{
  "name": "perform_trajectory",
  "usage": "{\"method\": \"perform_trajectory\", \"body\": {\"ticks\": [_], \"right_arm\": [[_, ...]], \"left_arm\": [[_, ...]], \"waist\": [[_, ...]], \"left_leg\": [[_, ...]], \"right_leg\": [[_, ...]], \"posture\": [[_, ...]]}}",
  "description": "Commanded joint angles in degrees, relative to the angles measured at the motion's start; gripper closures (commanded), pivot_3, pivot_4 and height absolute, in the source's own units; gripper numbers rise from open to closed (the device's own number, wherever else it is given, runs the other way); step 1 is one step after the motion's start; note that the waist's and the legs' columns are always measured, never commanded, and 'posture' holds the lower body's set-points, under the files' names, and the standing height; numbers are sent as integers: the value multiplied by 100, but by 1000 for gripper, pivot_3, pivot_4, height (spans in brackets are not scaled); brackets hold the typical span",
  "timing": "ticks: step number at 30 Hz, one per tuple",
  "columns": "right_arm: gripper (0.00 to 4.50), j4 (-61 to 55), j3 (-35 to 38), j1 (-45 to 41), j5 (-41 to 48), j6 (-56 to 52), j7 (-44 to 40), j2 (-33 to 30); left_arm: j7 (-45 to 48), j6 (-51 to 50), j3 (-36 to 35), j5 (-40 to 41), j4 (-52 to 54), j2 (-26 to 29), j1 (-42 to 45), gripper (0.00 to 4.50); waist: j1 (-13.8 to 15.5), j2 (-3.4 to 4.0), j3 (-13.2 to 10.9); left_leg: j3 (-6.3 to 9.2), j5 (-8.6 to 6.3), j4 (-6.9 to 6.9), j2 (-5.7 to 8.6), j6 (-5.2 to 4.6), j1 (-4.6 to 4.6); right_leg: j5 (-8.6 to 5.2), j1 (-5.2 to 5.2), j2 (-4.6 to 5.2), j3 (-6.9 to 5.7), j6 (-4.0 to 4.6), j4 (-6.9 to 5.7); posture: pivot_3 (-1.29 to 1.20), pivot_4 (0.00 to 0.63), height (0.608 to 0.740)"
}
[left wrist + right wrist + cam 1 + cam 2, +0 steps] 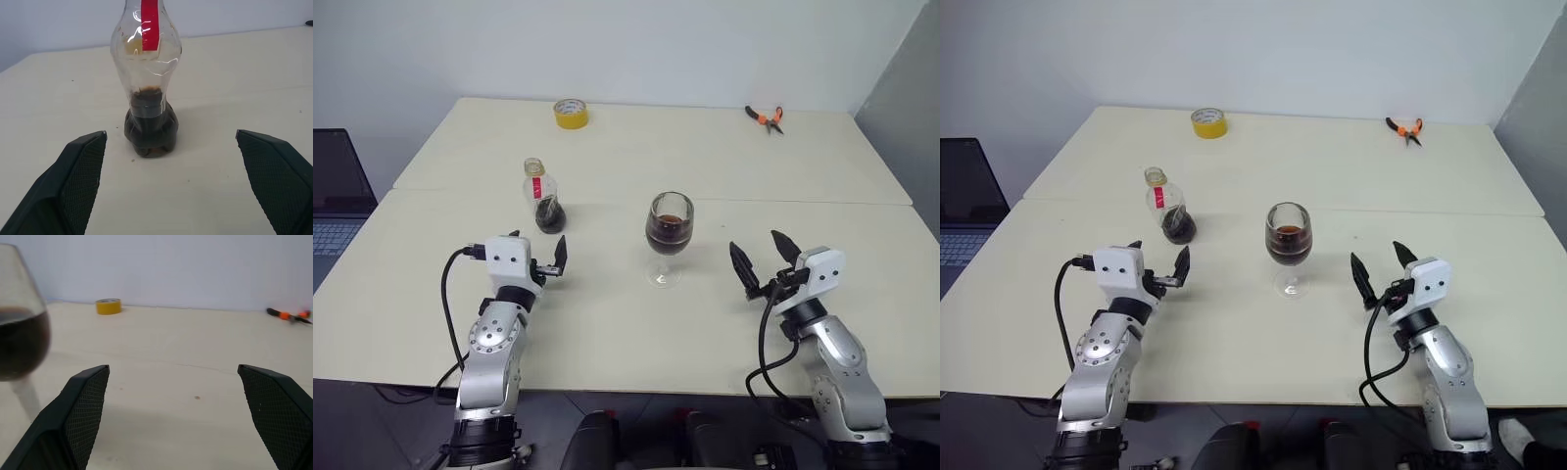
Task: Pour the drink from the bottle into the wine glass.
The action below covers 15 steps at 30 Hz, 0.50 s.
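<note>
- The left gripper point(536, 258) is at 8 o'clock on the table point(705, 166), its forearm rising from the near edge and its 2 black fingers spread wide, holding nothing and pointing about level toward the bottle.
- The bottle point(544, 199) stands upright at 12 o'clock from that gripper, near it but apart; in the left wrist view it sits between the 2 fingers point(80, 166), clear of both, with a little dark drink point(149, 134) left in its base.
- The wine glass point(669, 238) stands upright mid-table, at 3 o'clock from the bottle, its bowl roughly half full of dark drink.
- The right gripper point(762, 257) is at 4 o'clock on the table, at 3 o'clock from the glass and apart from it, fingers wide and empty, tips tilted slightly upward.
- A yellow tape roll point(571, 114) lies at 11 o'clock on the far side, orange-handled pliers point(767, 118) at 1 o'clock.
</note>
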State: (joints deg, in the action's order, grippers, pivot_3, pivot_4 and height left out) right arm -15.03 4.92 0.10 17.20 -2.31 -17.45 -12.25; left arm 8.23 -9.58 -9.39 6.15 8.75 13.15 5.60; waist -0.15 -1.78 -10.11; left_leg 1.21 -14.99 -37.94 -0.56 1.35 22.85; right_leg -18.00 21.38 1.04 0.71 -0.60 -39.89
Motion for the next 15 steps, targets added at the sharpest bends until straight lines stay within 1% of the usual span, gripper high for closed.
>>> {"method": "perform_trajectory", "body": {"ticks": [1, 15], "right_arm": [[0, 110, 170, -96, -126, 376, 49, 10], [0, 496, 376, -130, -99, 593, 130, 156]], "left_arm": [[-52, 93, -11, -5, 116, -55, -38, 14], [8, 428, 48, -80, 148, -90, -56, 14]], "waist": [[0, 0, 0], [0, 1, 0]], "left_leg": [[0, 0, 0, 0, 0, 0], [-1, 0, 0, 0, -1, 0]], "right_leg": [[0, 0, 0, 0, 0, -1], [0, 0, 0, 0, 0, 0]], "posture": [[0, 150, 740], [0, 150, 740]]}}
